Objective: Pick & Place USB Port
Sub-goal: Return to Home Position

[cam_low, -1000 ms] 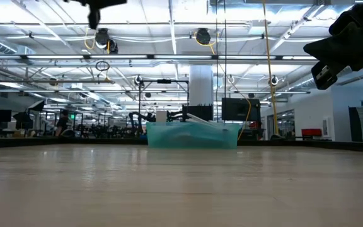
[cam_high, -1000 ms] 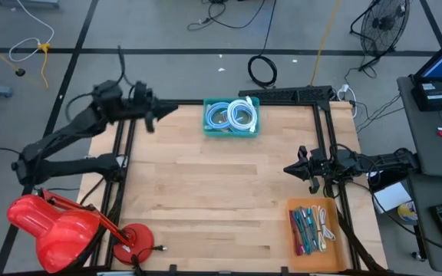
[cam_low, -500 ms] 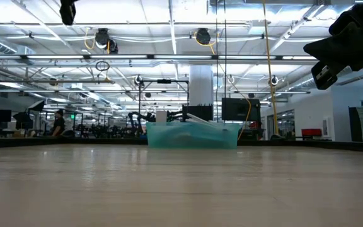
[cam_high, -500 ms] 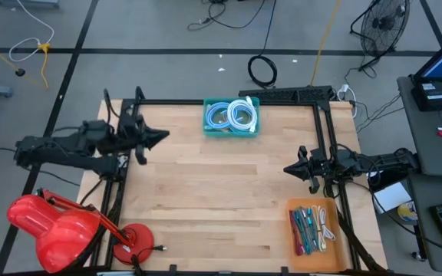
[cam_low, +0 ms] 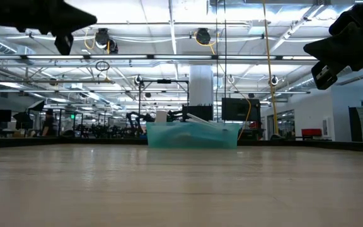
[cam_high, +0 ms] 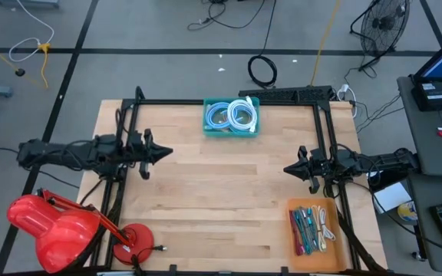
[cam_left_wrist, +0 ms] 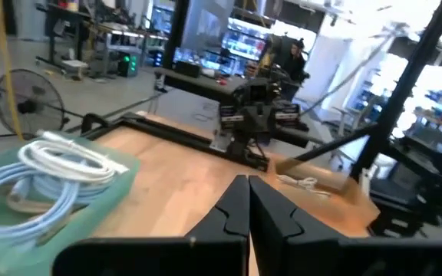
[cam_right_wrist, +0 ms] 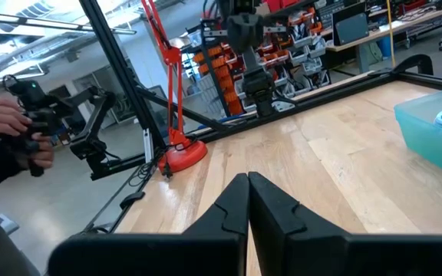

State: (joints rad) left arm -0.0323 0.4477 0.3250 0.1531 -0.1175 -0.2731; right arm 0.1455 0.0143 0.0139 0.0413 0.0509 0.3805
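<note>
Left gripper (cam_high: 161, 152): fingers pressed together with nothing between them. It hangs over the left edge of the table (cam_high: 221, 199) and points across at the other arm.
Right gripper (cam_high: 288, 168): fingers also pressed together, empty. It hangs over the right edge, pointing back at the left one.
Change: a second ago the left arm was raised over the far left corner, reaching toward the blue bin. It has since swung down and back to mirror the right arm, which has not moved. Both bins stay where they were.
Blue bin (cam_high: 205, 119): sits at the middle of the far edge. It holds a coiled white cable (cam_high: 242, 113) beside a coiled light-blue cable (cam_high: 219, 115).
Orange bin (cam_high: 311, 203): sits at the near right corner, just in front of the right arm. It holds a row of thin coloured pieces (cam_high: 304, 230) and a small white cord (cam_high: 326, 228).
USB part: too small to pick out among the orange bin's contents.
On the table: a red lamp (cam_high: 52, 226) stands at the near left corner.
</note>
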